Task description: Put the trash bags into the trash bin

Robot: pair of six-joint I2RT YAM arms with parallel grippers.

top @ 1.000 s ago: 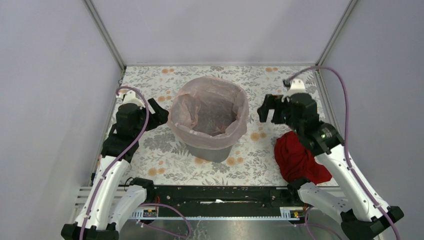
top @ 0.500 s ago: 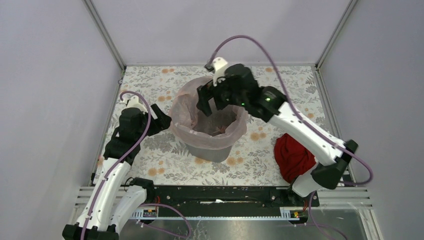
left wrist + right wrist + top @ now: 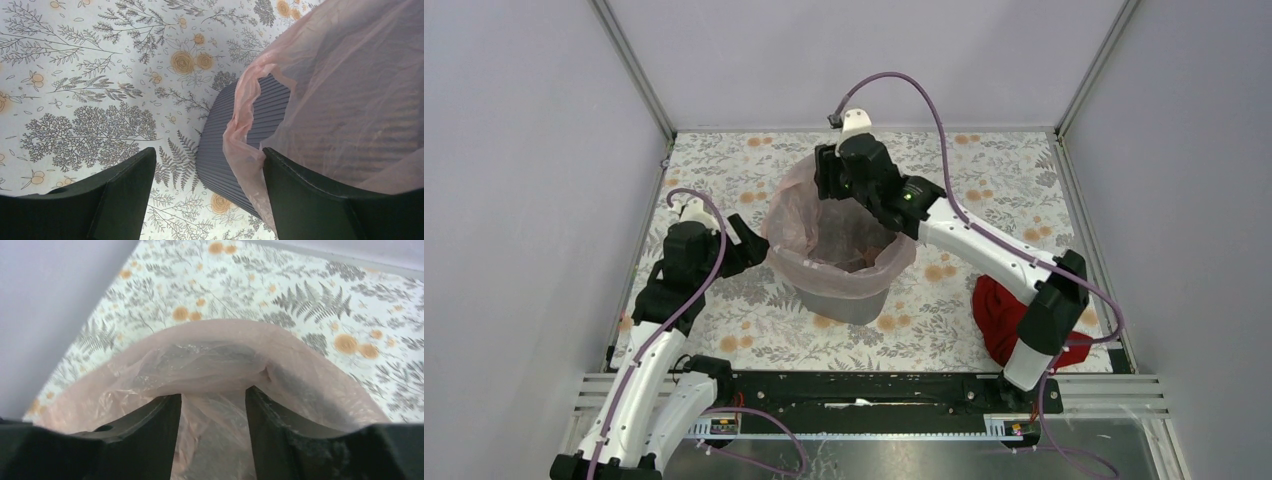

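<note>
Found bag (image 3: 796,215) draped over bin (image 3: 856,305). Left gripper (image 3: 207,157) wide beside bin wall. Right gripper (image 3: 212,395) part-open at bag's far rim.

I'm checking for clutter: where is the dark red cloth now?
In the top view, the dark red cloth lies at the table's near right, partly hidden by the right arm, right of the trash bin.

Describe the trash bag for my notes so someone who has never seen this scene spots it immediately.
On the floral tablecloth, find the dark grey mesh bin in the middle. The trash bag is the thin pale-pink film lining it and folded over its rim; unlike the dark red cloth nearby, it is see-through.
</note>
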